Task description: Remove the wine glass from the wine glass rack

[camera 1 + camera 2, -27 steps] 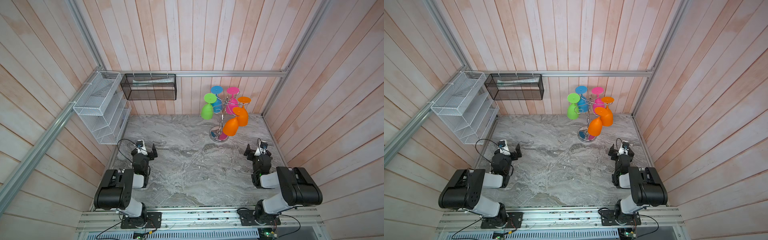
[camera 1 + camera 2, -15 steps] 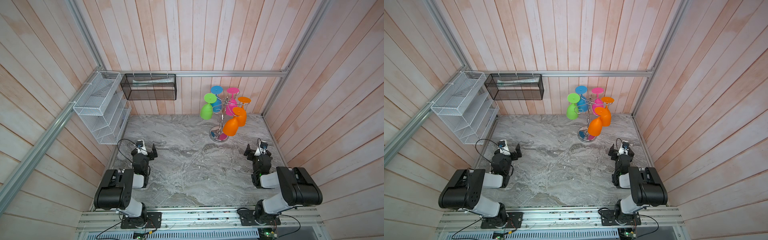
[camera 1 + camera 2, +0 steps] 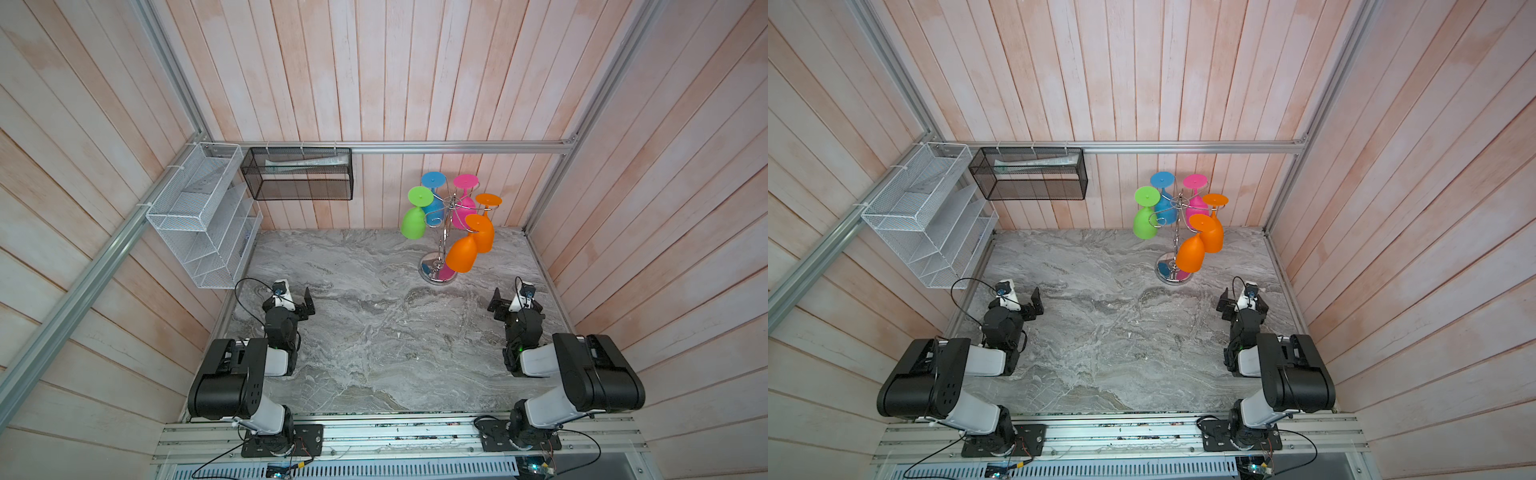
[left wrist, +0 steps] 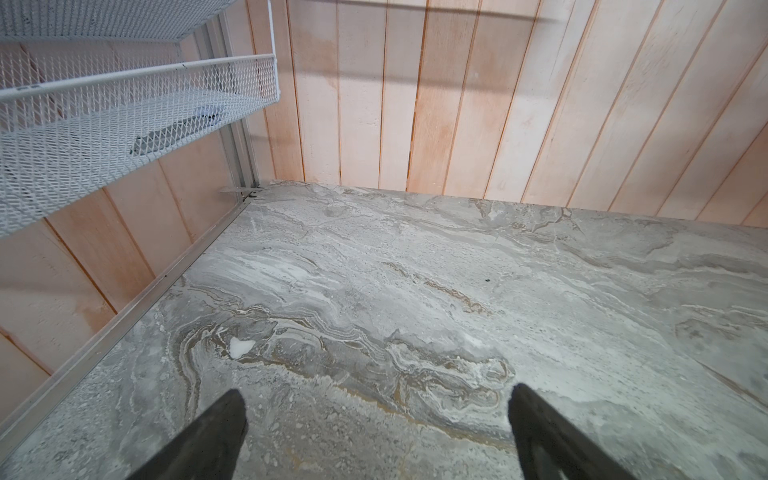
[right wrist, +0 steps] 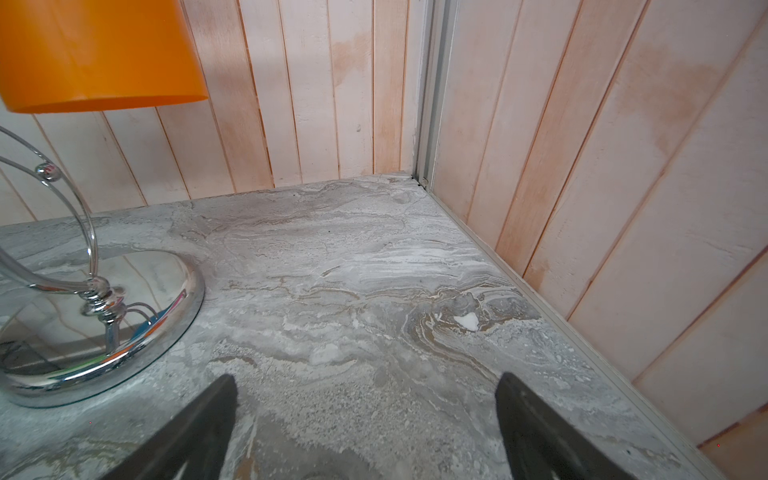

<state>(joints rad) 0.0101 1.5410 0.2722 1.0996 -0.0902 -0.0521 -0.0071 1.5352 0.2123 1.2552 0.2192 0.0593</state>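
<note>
**Chrome rack still loaded; both pincers wide and empty**

Nothing has shifted over the last second. The left pincer [image 4: 376, 397] and right pincer [image 5: 365, 380] stay wide open and empty, parked low over the near tabletop [image 3: 374, 332]. The wine glass rack [image 3: 430, 266] stands far back, right of centre, fully loaded. Its orange wine glass [image 3: 461, 253] hangs bowl-down, nearest the right arm but well apart from it. Removal has not begun, so the approach comes first.

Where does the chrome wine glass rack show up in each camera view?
Top view: wine glass rack stands far back, right of centre.
Top view: wine glass rack, same spot.
Left wrist: not in it.
Right wrist: wine glass rack, only its round base and lower stem, under an orange wine glass.
Shared landmark: the grey marble tabletop, in all four.
</note>
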